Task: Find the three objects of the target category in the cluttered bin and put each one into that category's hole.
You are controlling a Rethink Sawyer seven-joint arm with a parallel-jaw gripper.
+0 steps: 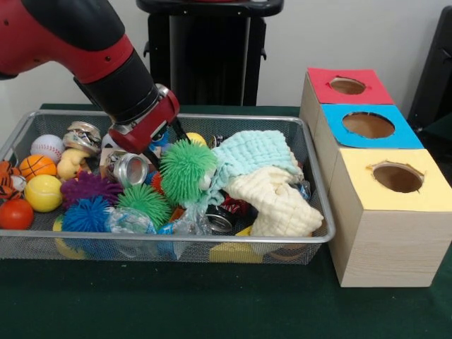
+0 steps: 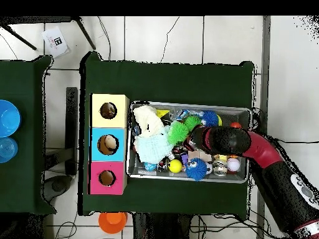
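Note:
The silver wire mesh bin [image 1: 233,240] is full of clutter and also shows in the overhead view [image 2: 187,104]. My gripper [image 1: 150,151] reaches down into its left-middle, between a crushed silver can [image 1: 131,169] and a big green fuzzy ball [image 1: 185,168]; these hide its tip. In the overhead view my gripper [image 2: 190,144] is near the bin's middle. The blue-topped hole [image 1: 368,125] is in the middle wooden box to the right of the bin, and it shows in the overhead view [image 2: 108,144].
The bin holds a teal cloth [image 1: 254,152], a cream cloth [image 1: 272,198], a baseball [image 1: 47,147], a small basketball [image 1: 37,167], a yellow ball [image 1: 44,192] and purple [image 1: 88,187] and blue [image 1: 86,215] fuzzy balls. Red-topped [image 1: 347,85] and yellow-topped [image 1: 397,178] boxes flank the blue one.

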